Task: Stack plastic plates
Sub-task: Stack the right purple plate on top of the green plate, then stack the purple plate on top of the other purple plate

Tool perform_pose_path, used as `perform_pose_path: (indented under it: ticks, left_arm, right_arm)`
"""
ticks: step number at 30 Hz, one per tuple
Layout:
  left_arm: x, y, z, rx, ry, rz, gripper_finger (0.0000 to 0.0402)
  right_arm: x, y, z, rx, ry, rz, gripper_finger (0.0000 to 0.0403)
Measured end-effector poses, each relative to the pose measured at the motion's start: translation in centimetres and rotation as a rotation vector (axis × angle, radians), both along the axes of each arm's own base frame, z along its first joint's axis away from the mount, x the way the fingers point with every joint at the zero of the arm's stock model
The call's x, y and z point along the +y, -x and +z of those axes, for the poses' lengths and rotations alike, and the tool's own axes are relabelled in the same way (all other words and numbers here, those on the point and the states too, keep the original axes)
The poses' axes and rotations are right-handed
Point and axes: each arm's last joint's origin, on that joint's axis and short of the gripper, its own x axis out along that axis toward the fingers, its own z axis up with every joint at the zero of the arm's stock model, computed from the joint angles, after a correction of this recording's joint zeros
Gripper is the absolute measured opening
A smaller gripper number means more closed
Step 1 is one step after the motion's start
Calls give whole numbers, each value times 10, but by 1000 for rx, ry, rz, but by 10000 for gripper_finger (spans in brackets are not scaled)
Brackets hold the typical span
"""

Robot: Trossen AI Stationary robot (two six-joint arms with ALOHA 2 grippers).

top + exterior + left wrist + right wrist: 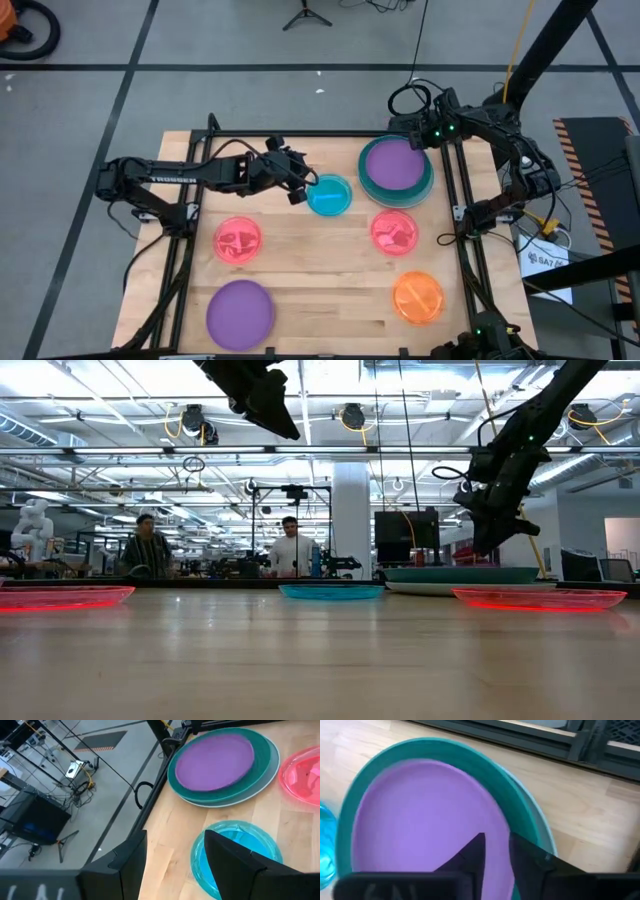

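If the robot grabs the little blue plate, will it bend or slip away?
The cyan plate looks thin, see-through and glossy, so it is probably light and a bit slippery, and may slide on the wooden table if nudged. Its low, flat shape should not tip or roll. The left gripper, open above its edge, would likely pinch the raised rim.

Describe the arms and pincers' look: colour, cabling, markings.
Both arms are black and jointed. The left arm carries white lettering on its link and loose black cables near its wrist. The left pincer has two flat, dark, angular fingers. The right arm shows small green lights at a joint and black cable loops; the right pincer has similar dark tapered fingers.
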Motion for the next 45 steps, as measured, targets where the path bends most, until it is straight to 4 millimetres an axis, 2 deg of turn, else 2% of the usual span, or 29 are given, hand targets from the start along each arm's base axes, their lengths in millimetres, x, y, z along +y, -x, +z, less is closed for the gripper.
perform_pose_path:
  ticks: [7,12,20,27,31,33,36,40,45]
  left_arm:
    - [-7,1,-2,7,35,1,204]
    - [-16,6,-10,63,104,23,204]
    - [-41,9,-27,179,181,-3,204]
    - [-68,10,-37,285,163,-131,204]
    - [-79,9,-43,322,120,-202,204]
    - [-82,12,-54,383,99,-226,204]
    - [-83,13,-62,369,78,-255,204]
    - [-73,16,-78,424,52,-254,204]
    - [-46,14,-79,424,49,-180,204]
  right_arm:
    - [3,1,7,-13,16,-15,140]
    - [16,-1,30,-50,102,-2,147]
    - [62,-22,78,-168,290,133,140]
    - [110,-40,99,-276,302,264,139]
    - [133,-47,93,-278,258,305,139]
    - [144,-49,84,-259,226,301,139]
    - [157,-51,67,-246,128,294,139]
    - [173,-53,44,-201,-17,262,139]
    - [191,-60,25,-155,-149,231,139]
